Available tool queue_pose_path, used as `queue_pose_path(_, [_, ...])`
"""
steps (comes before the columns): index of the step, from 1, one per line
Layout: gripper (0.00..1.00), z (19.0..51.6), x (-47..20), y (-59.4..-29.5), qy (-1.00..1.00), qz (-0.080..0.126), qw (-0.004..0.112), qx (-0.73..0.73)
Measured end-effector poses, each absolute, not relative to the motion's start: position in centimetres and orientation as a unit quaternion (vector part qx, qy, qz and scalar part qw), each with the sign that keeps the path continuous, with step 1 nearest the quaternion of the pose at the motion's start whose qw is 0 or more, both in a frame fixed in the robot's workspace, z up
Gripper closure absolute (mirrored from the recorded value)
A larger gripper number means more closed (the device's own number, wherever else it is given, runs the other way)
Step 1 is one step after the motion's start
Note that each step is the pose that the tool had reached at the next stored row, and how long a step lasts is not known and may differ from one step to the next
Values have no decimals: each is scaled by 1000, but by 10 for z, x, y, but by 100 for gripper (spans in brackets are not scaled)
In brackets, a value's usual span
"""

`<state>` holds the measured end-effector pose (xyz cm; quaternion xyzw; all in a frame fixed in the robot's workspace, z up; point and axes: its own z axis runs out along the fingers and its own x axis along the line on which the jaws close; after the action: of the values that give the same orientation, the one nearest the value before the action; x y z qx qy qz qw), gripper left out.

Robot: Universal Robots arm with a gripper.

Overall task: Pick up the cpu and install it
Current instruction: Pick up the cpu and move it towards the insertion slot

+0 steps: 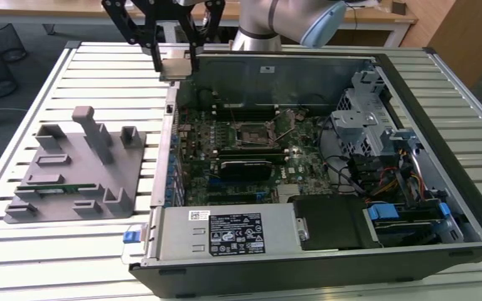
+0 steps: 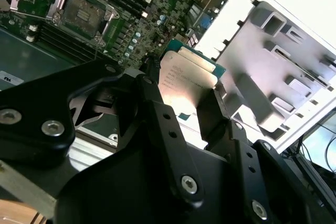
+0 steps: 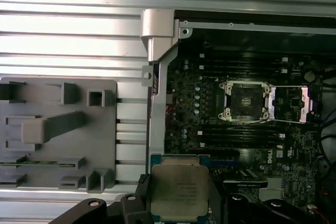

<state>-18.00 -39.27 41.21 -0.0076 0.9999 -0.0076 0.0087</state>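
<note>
The claw (image 1: 176,65) pinches the cpu (image 1: 176,71) by two opposite edges, holding it in the air above a corner of the open computer case (image 1: 308,279), toward the exterior view's left. The motherboard's open socket (image 3: 247,99) lies well apart from it. A grey fixture (image 1: 78,169) sits on the slatted surface (image 1: 107,69) beside the case.

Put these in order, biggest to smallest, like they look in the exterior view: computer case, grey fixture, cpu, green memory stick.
1. computer case
2. grey fixture
3. cpu and green memory stick: no clear order. The stick looks longer, the cpu wider, and the cpu is up in the air, so nearness may mislead.
</note>
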Motion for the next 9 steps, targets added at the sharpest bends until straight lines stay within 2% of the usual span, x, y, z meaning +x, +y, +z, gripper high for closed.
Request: queue_pose_path(9, [47,412,-173,-393,1000,-8,9,-8])
